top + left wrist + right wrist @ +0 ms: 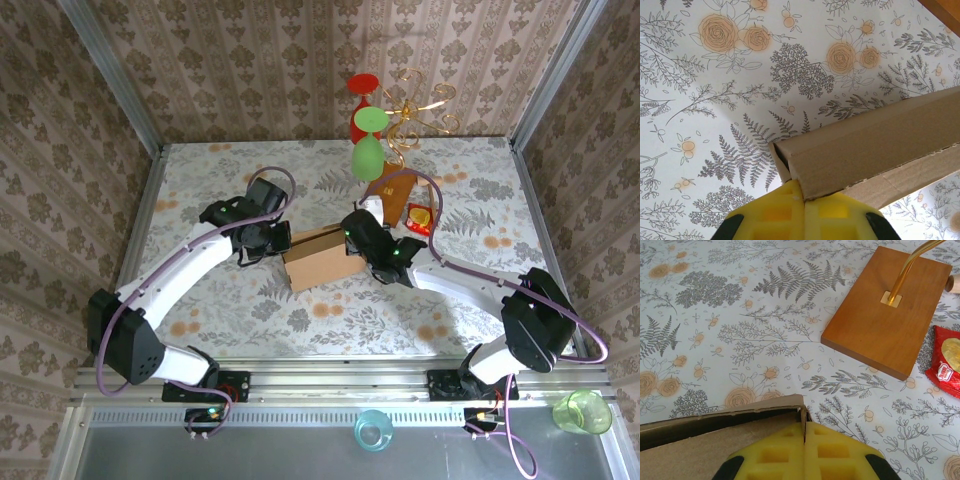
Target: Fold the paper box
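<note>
Left gripper: pads closed flat, and the end corner of the paper box runs into the seam, so it looks pinched on card. Right gripper: same at the opposite end wall. The box sits mid-table between both arms, top open. My call: hold both pinches level and push the ends inward together without twisting, or the creases skew.

- Light-brown cardboard paper box sits mid-way on the floral-patterned surface, between both grippers.
- Left gripper pinches the box's left end, right gripper its right end.
- Reddish-brown wooden rectangular base lies behind the box, to the right.
- Red foil snack packet lies just right of the base.
</note>
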Robot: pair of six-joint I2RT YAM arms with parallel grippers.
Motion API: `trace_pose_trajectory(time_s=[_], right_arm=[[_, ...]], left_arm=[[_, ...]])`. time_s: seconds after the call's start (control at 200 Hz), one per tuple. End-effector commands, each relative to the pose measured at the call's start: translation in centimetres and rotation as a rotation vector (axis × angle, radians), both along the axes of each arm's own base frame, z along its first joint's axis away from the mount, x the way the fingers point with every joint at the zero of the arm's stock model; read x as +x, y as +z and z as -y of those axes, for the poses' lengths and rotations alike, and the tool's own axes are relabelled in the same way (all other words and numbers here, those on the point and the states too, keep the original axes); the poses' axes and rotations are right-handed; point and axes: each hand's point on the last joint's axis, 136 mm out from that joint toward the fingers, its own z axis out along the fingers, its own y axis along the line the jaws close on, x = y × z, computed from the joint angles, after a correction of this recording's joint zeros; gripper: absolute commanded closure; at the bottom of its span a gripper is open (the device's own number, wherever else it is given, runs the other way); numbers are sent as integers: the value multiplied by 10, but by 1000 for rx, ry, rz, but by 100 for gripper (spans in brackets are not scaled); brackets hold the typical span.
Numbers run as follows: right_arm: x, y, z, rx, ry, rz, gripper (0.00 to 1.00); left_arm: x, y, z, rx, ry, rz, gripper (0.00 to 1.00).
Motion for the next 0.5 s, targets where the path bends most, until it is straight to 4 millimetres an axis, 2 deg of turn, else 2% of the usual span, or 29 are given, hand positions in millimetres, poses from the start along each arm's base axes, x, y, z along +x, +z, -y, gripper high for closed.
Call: trace_pose_trajectory(time_s=[0.0, 0.495], right_arm=[[-18, -30, -2, -42, 47, -98, 100], [-18, -33, 1, -48, 23, -96, 100]], left_arm=[[-11, -1, 18, -60, -36, -26, 100], [-21, -2, 13, -31, -37, -8, 100]])
